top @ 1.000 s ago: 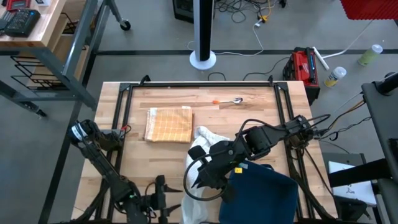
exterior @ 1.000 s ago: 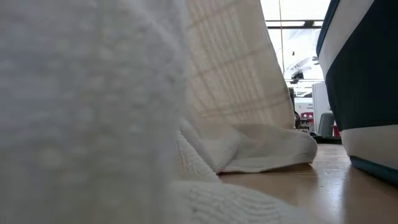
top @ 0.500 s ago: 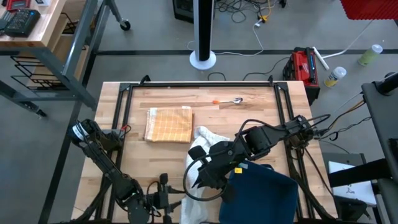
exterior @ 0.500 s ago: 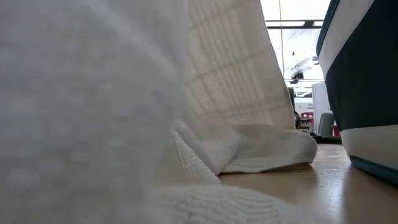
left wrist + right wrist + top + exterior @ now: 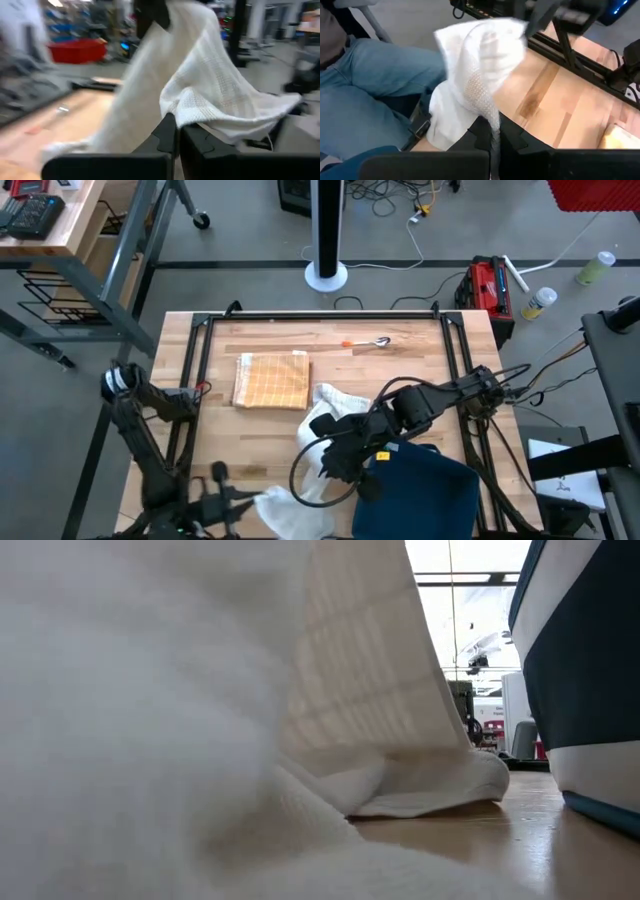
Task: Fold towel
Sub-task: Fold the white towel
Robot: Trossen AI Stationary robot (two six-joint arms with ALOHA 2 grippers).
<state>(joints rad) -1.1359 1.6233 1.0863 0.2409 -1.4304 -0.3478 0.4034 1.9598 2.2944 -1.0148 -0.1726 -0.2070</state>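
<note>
Underneath, wooden table (image 5: 400,365), concrete floor (image 5: 240,220).

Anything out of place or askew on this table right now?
Yes. The white towel is bunched and hangs over the table's near edge, both pincers, left and right, shut on it. A spoon lies at the far side, unrelated to folding.

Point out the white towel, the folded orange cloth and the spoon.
white towel (image 5: 330,402), high view, bunched upper end.
folded orange cloth (image 5: 272,380), high view, centre.
spoon (image 5: 380,341), high view, bowl end.
</note>
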